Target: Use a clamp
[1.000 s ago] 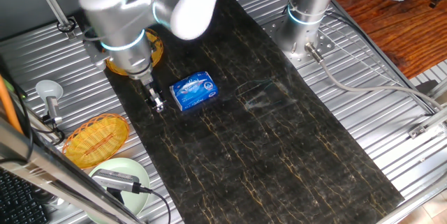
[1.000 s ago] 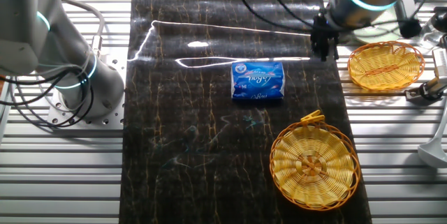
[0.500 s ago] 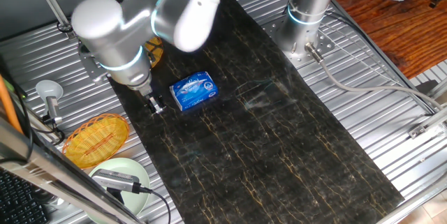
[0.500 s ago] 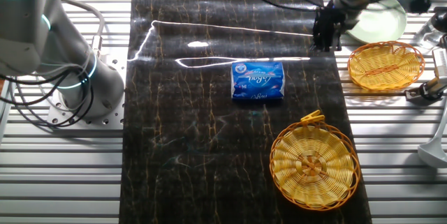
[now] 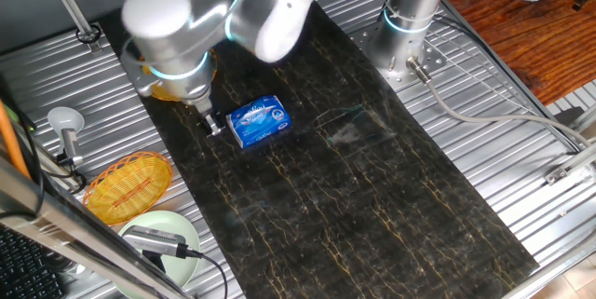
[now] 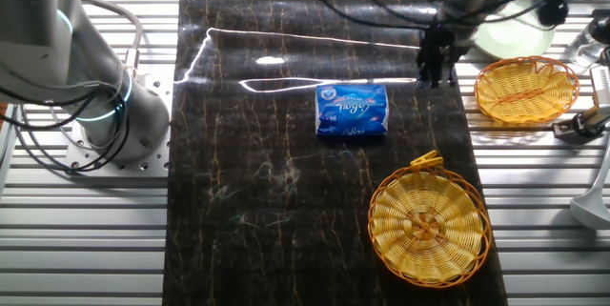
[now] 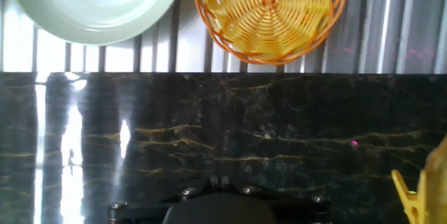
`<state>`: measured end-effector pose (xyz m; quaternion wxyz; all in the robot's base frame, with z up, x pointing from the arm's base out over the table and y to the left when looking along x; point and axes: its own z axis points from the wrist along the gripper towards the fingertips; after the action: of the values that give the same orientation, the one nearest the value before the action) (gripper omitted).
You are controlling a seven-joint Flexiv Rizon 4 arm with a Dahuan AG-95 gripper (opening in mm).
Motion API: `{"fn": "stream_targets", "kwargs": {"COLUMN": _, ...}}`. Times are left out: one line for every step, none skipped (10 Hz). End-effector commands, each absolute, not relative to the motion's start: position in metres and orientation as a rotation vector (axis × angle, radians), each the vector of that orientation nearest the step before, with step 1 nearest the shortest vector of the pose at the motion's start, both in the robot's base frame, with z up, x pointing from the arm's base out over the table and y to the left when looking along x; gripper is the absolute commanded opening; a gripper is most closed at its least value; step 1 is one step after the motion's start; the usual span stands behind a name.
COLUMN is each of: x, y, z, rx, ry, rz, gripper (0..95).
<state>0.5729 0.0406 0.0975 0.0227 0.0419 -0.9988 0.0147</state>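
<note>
The clamp is a tiny yellow-orange clip that sits on the far rim of the nearer wicker basket. In the hand view one yellow leg of it shows at the lower right edge. In the one fixed view the arm hides it. My gripper hangs low over the black mat, right of the blue-and-white packet and well back from the clamp. It also shows in the one fixed view, just left of the packet. Its fingertips are together and hold nothing.
A second wicker basket and a pale green plate lie on the slatted metal top beside the mat; both show ahead in the hand view, the basket and the plate. A second arm's base stands across the mat.
My arm has swung and the gripper has shifted a little toward the blue packet, staying low over the mat. The packet, clamp and baskets have not moved.
</note>
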Motion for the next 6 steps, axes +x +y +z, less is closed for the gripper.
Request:
{"fn": "stream_targets", "kwargs": {"x": 0.575, "y": 0.041, "z": 0.0964, "rx": 0.123, "ry": -3.06, "rz": -0.018, "gripper": 0.0}}
{"fn": "stream_targets", "kwargs": {"x": 0.5749, "y": 0.041, "z": 0.0964, "rx": 0.119, "ry": -3.058, "rz": -0.012, "gripper": 0.0}}
{"fn": "stream_targets", "kwargs": {"x": 0.5749, "y": 0.0407, "z": 0.0962, "rx": 0.109, "ry": -3.055, "rz": -0.012, "gripper": 0.0}}
{"fn": "stream_targets", "kwargs": {"x": 0.574, "y": 0.0391, "z": 0.095, "rx": 0.107, "ry": -3.052, "rz": -0.015, "gripper": 0.0}}
{"fn": "stream_targets", "kwargs": {"x": 0.5741, "y": 0.0391, "z": 0.0949, "rx": 0.104, "ry": -3.046, "rz": -0.015, "gripper": 0.0}}
{"fn": "stream_targets", "kwargs": {"x": 0.5737, "y": 0.0384, "z": 0.0944, "rx": 0.092, "ry": -3.039, "rz": -0.018, "gripper": 0.0}}
